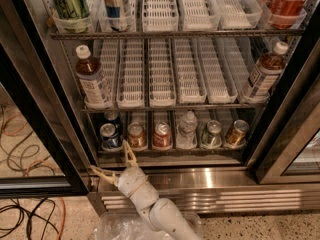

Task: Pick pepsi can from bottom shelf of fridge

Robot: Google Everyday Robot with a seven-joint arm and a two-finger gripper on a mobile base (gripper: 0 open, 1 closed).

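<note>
- i see the gripper [110, 157] low at the near left, in front of the fridge [220, 179] where its steel base meets the sill.
- its jaws are spread wide and grip nothing: one tan finger [128, 153] points up at the shelf's front edge, the other points left along the sill.
- the pepsi can [109, 136] stands upright at the left end of the bottom shelf [190, 153], at the front of its lane, with another dark can [113, 118] right behind it.
- the upper fingertip is just beside the pepsi can's lower right edge; i cannot tell whether it touches.
- to the right along that shelf stand a copper-brown can [136, 135], a red can [161, 135], a clear plastic bottle [186, 130], a green can [211, 134] and a gold can [236, 133].
- the rack above holds white lane trays [162, 74], with a brown drink bottle at the left end [92, 79] and one at the right end [265, 74].
- on the top rack i see a red coca-cola can [290, 1] at the far right.
- cables [20, 144] lie on the floor at the left, and crumpled clear plastic [120, 229] lies under the arm.
</note>
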